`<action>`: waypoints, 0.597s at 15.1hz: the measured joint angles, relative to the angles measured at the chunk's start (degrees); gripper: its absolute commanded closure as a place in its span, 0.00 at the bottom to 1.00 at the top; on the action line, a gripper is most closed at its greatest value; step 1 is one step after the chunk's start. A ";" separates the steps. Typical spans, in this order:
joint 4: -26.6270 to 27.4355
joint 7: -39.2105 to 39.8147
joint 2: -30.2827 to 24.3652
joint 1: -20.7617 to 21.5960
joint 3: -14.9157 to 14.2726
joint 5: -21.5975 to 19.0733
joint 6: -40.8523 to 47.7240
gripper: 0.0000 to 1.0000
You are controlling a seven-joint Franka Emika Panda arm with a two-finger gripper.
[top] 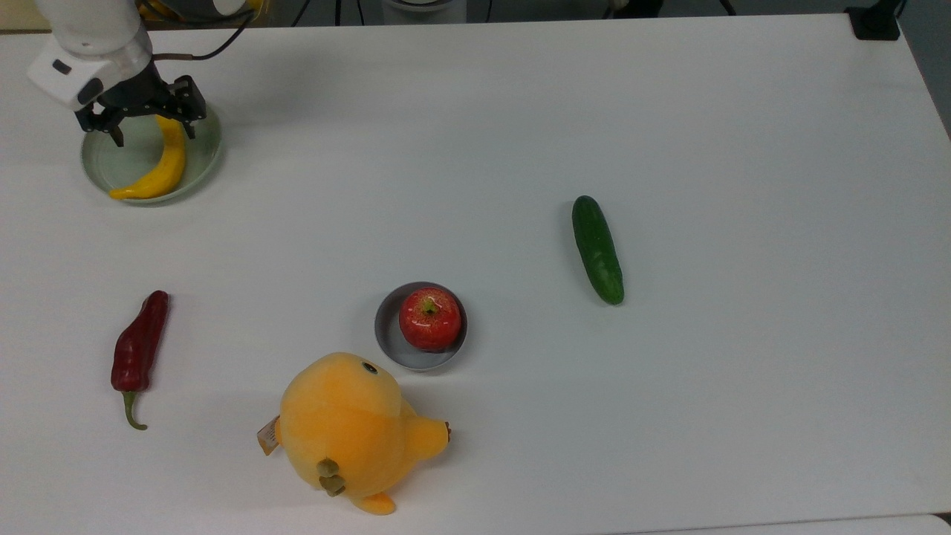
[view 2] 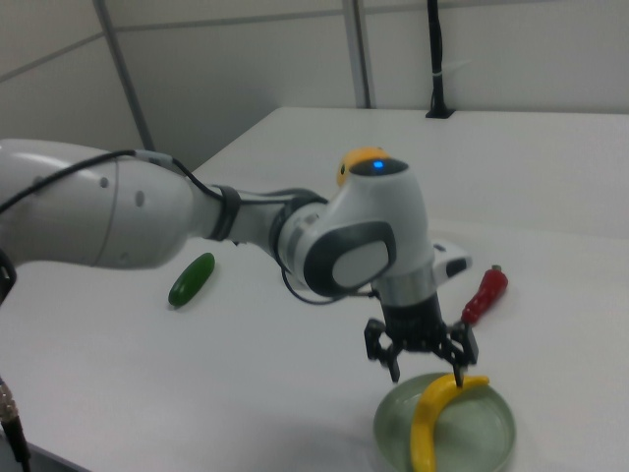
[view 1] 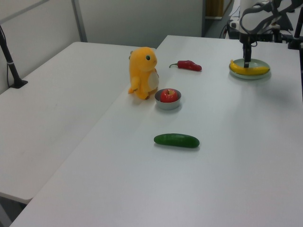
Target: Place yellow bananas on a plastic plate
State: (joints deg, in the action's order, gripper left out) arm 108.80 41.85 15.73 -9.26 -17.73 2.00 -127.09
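Observation:
The yellow banana [top: 165, 165] lies curved inside the pale green plastic plate [top: 111, 160] at the far left of the top view, its lower tip near the plate's rim. My gripper [top: 154, 136] hovers open over the banana's upper end, one finger on either side and neither touching it. In the right view the gripper [view 2: 426, 374] stands just above the banana [view 2: 432, 418] in the plate [view 2: 491, 438]. The left view has the gripper [view 1: 246, 59] over the banana [view 1: 249, 70] and plate [view 1: 258, 74] at the far right.
A green cucumber [top: 596, 249] lies right of centre in the top view. A red apple [top: 429, 318] sits in a small grey dish [top: 386, 336], with an orange plush toy [top: 345, 431] in front. A red chili [top: 139, 349] lies at the left.

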 measured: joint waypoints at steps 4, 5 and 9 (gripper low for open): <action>-3.37 -9.03 -6.02 2.71 0.64 -3.69 3.90 0.00; -5.57 -12.53 -7.59 3.66 0.76 -3.96 7.66 0.00; -15.59 -25.96 -11.20 6.07 1.32 -7.02 19.73 0.00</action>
State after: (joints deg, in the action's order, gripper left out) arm 93.21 15.88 4.53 -3.19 -16.41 -5.03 -107.36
